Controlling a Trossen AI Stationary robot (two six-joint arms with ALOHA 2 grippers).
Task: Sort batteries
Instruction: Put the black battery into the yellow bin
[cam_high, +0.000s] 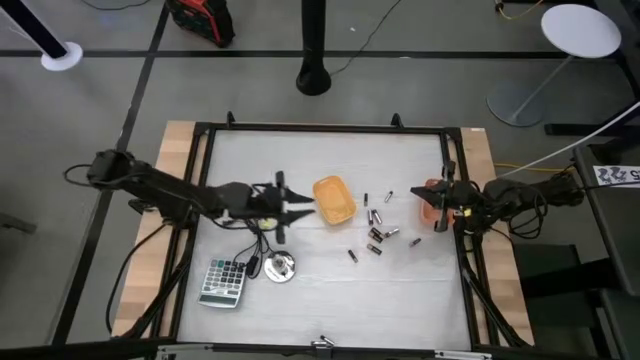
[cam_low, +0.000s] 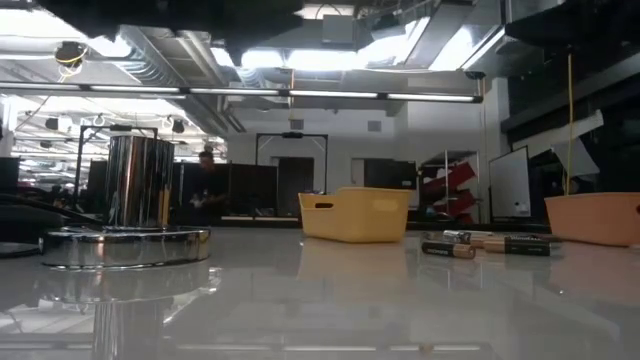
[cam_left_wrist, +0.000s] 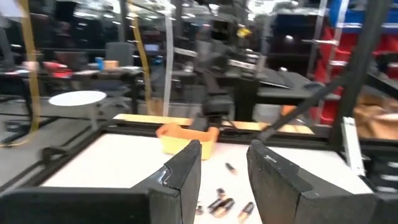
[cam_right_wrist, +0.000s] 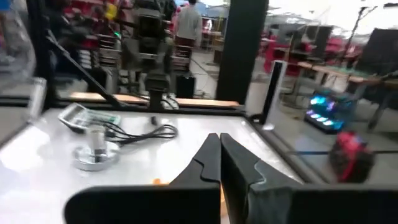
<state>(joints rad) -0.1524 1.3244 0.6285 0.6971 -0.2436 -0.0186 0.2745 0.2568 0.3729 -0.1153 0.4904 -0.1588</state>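
Several small dark and silvery batteries (cam_high: 376, 228) lie loose on the white table, right of centre; they also show in the low view (cam_low: 480, 243) and past my left fingers (cam_left_wrist: 217, 205). A yellow bin (cam_high: 334, 199) stands at mid-table, and an orange bin (cam_high: 428, 188) stands by the right edge. My left gripper (cam_high: 305, 207) hovers open and level at the yellow bin's left side with nothing between its fingers (cam_left_wrist: 224, 180). My right gripper (cam_high: 434, 204) is shut and empty above the orange bin (cam_right_wrist: 219, 163). Both grippers show in part at the top edge of the low view.
A calculator (cam_high: 223, 281) and a round metal disc (cam_high: 279, 267) with a black cable lie at the near left. A black frame (cam_high: 320, 128) runs around the table top. Bare white surface lies along the far side and the near right.
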